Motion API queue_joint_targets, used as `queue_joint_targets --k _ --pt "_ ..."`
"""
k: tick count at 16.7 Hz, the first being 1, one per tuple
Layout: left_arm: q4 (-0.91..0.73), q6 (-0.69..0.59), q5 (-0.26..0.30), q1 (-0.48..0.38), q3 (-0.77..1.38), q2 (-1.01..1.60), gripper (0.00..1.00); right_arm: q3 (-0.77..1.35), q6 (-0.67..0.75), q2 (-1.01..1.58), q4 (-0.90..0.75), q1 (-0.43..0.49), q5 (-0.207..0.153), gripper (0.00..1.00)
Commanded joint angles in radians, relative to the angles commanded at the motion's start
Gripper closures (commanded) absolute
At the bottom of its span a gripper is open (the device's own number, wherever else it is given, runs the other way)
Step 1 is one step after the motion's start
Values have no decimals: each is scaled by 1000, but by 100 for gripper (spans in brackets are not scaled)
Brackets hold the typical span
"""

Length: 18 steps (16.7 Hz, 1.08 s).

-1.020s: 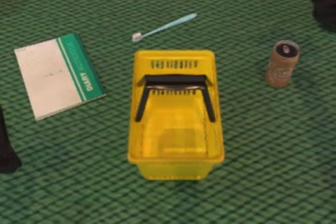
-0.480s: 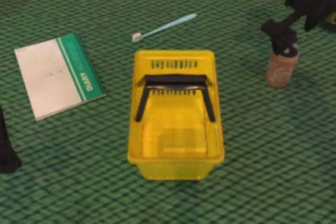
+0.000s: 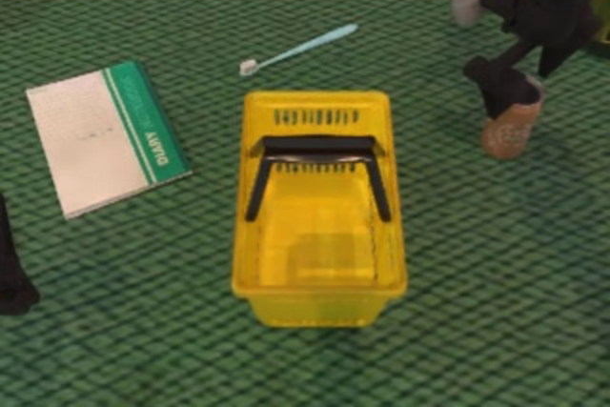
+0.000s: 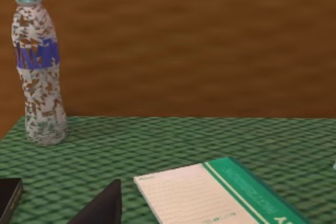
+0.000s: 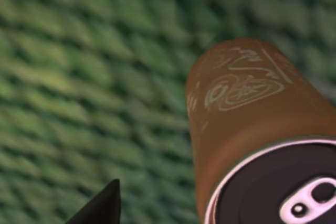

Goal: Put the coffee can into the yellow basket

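Coffee can top apparently under right gripper

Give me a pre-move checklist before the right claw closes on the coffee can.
1. Coffee can upright on the green mat: ok.
2. Right claw over the can's top: ok.
3. Can centred between the fingers: cannot tell.
4. Yellow basket open on top, handle folded toward the far end: ok.
5. Nothing lying between can and basket: ok.
6. Left claw parked at the table's left edge: ok.
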Motion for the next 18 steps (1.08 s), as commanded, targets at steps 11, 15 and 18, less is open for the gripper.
queue_joint_targets --k 11,15,18 --pt "0 0 0 0 0 0 0 -240 1 -22 218 1 0 0" --pt "0 0 0 0 0 0 0 -240 1 -22 218 1 0 8" --pt "0 0 0 0 0 0 0 -240 1 -22 218 1 0 30"
